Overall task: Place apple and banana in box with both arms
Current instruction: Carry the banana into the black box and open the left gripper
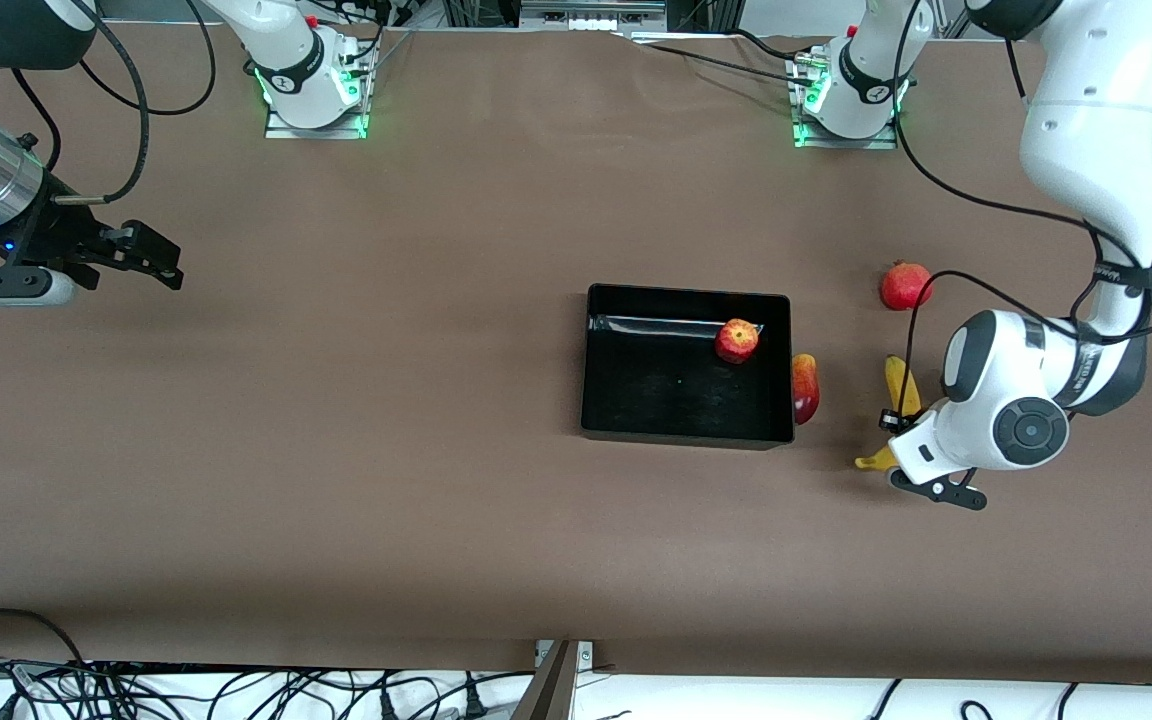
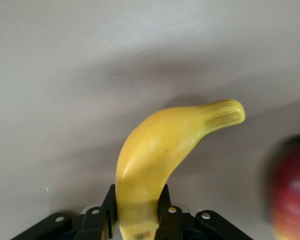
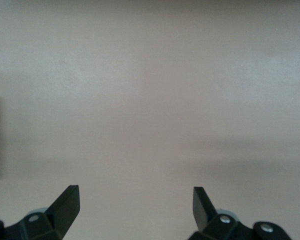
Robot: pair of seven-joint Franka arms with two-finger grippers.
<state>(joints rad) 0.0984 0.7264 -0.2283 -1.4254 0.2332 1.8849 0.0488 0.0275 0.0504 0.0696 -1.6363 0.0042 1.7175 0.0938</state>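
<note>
The yellow banana [image 1: 901, 384] lies toward the left arm's end of the table, beside the box. My left gripper [image 1: 898, 432] is shut on it near its middle, and the wrist hides the grip from the front. In the left wrist view the banana [image 2: 162, 147] runs out from between the black fingers [image 2: 109, 204] of the left gripper [image 2: 137, 205]. The red apple [image 1: 737, 340] with yellowish streaks rests inside the black box [image 1: 616, 425], in a corner toward the arms' bases. My right gripper [image 1: 148, 256] waits open over bare table at the right arm's end, and in its own view the right gripper [image 3: 135, 200] holds nothing.
An elongated red-yellow fruit [image 1: 805, 388] lies against the box's outer wall, between the box and the banana; it shows blurred in the left wrist view [image 2: 292, 195]. A round red fruit with a crown tip [image 1: 905, 285] sits farther from the front camera than the banana.
</note>
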